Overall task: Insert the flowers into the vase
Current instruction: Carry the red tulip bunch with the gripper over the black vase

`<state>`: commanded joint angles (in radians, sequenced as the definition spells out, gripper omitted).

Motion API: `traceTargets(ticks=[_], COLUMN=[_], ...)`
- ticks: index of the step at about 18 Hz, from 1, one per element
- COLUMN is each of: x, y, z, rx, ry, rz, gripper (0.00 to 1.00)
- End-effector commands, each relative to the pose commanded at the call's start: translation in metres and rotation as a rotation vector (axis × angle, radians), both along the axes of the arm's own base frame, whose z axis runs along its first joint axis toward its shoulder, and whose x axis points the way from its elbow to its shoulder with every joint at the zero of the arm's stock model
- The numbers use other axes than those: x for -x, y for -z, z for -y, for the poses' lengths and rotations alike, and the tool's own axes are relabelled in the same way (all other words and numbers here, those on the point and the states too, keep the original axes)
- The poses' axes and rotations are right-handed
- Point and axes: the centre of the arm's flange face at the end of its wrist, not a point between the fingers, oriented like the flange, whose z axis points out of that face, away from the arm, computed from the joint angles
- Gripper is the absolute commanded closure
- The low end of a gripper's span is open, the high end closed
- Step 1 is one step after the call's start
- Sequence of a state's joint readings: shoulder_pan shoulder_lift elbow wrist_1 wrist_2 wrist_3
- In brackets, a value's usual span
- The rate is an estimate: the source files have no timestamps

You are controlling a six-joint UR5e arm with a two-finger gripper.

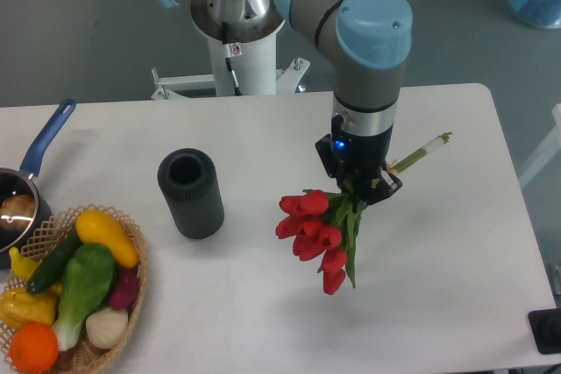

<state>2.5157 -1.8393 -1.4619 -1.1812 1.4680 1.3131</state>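
Note:
A bunch of red tulips, the flowers, hangs tilted in the air right of the table's middle. The blooms point down-left and the pale green stems stick out up-right. My gripper is shut on the flowers where the leaves meet the stems; its fingers are mostly hidden by the wrist and leaves. The vase, dark grey and ribbed, stands upright left of centre with its round mouth empty. It is well to the left of the blooms.
A wicker basket of vegetables and fruit sits at the front left corner. A blue-handled saucepan lies at the left edge. The robot's white base stands behind the table.

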Motion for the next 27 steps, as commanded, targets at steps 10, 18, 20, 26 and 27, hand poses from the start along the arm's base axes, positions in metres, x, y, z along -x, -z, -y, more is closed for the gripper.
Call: traceTargets(ticks=[10, 18, 20, 26, 27], x=[-0.004, -0.029, -0.04, -0.056, -0.066], y=[-0.005, -0.024, -0.029, -0.045, -0.036], z=[0.003, -0.005, -0.015, -0.03, -0.032], rx=[-0.052, -0.325, -0.427, -0.608, -0.595], ry=[-0.015, -0.045, -0.057, -0.14, -0.133], rz=[0.029, 0.203, 0.289, 0.423, 0.438], gripper=[0.77, 0.77, 0.77, 0.77, 0.79])
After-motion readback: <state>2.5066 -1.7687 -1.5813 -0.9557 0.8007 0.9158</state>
